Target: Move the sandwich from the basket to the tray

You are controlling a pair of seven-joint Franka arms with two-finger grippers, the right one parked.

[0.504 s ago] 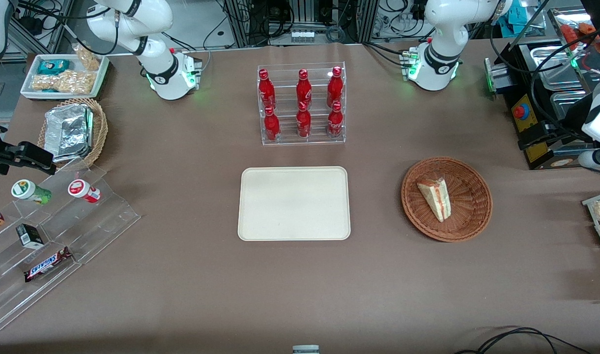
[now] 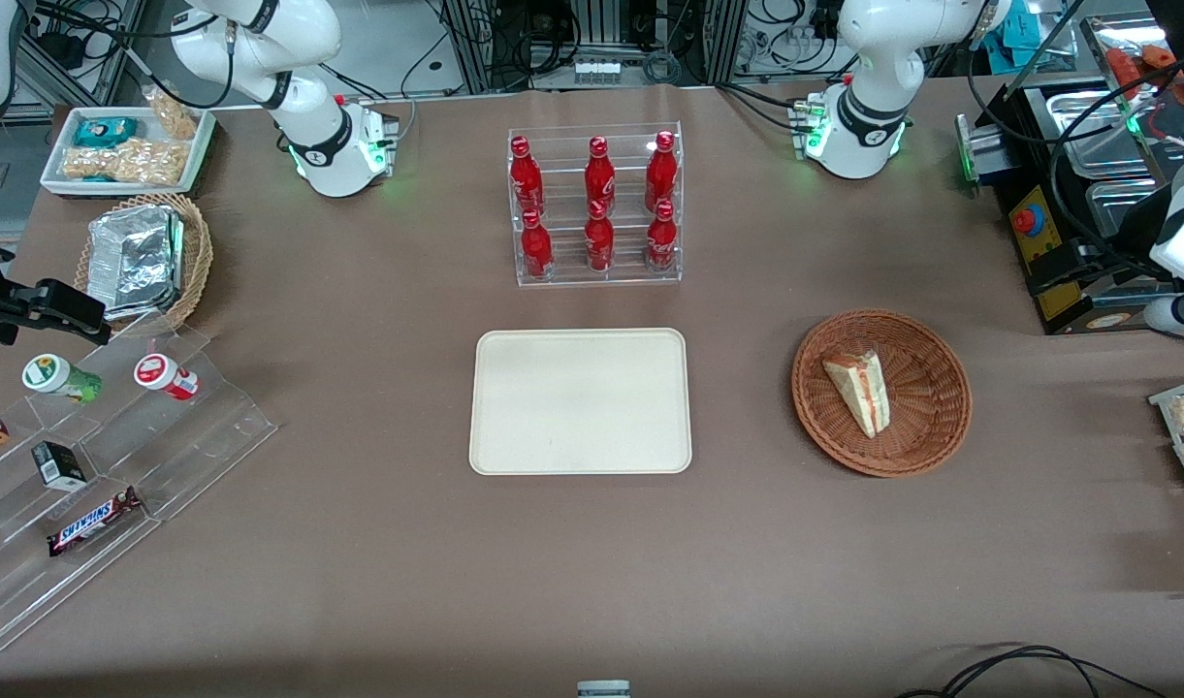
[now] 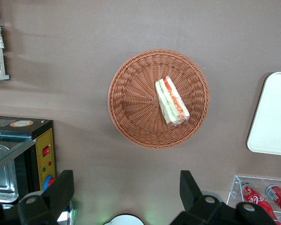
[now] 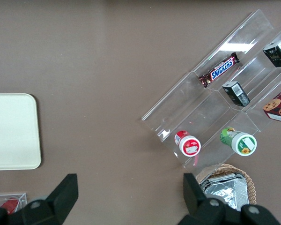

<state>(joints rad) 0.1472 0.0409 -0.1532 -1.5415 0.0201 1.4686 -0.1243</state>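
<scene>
nothing moved; open pincer [image 3: 126, 194] above basket [image 3: 131, 122].

Basket [image 2: 926, 364]: reddish-brown weave. Sandwich [image 2: 858, 390]: pale bread, red and green layers. Tray [image 2: 581, 400]: plain cream-beige. Desk [image 2: 378, 543]: matte brown. Tool [image 3: 126, 194]: black fingers, high above desk.

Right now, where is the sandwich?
The sandwich lies in the reddish-brown basket, beside the empty tray toward the working arm's end. The open claw hangs high above it.

Bright even overhead light, soft faint shadows, sharp focus, little glare
</scene>
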